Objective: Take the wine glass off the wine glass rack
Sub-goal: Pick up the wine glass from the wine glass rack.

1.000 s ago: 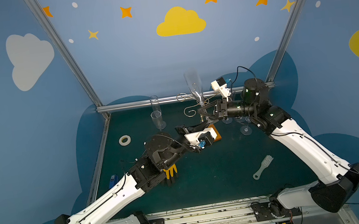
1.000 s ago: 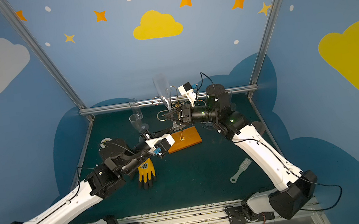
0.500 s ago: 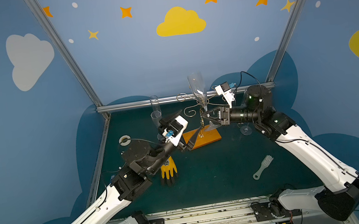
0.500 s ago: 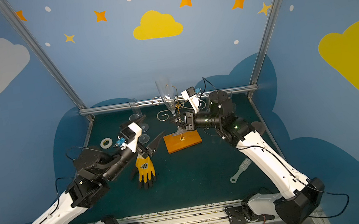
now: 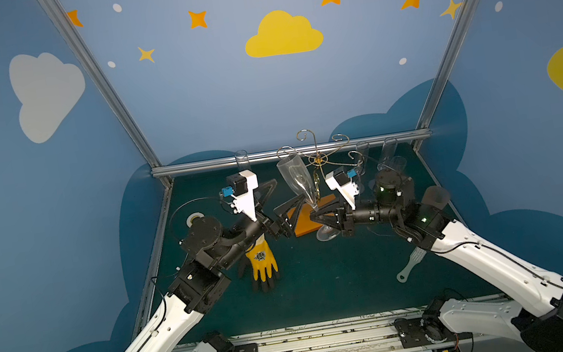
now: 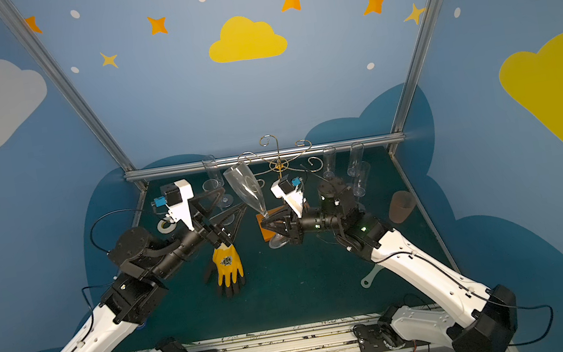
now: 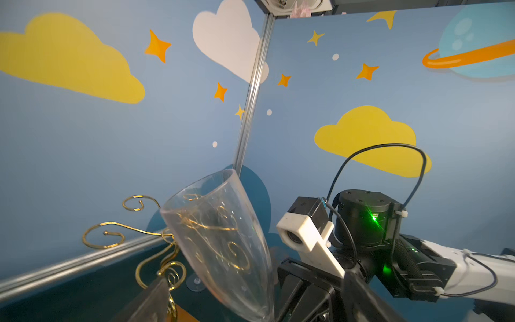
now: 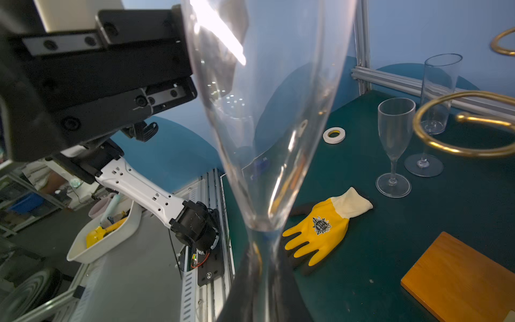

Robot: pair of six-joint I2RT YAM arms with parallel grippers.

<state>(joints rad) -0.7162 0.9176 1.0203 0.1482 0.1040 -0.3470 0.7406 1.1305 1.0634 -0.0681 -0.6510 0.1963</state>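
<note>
While right gripper (image 5: pixel 314 213) pinches wine glass (image 5: pixel 295 176) stem | left gripper (image 5: pixel 288 191) spread, empty | seemingly clear of rack (image 5: pixel 318 159)

Both top views look down from high over the near edge onto my whole table (image 5: pixel 327 291), nearly alike. My wrist cameras sit close, both sharing the wine glass (image 7: pixel 223 251), the right nearest.

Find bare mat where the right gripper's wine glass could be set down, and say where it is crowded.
Best: the green mat between the yellow glove and the white brush, in front of the orange base. Crowded: the back rail, with the wine glass rack and standing glasses on both sides.
</note>
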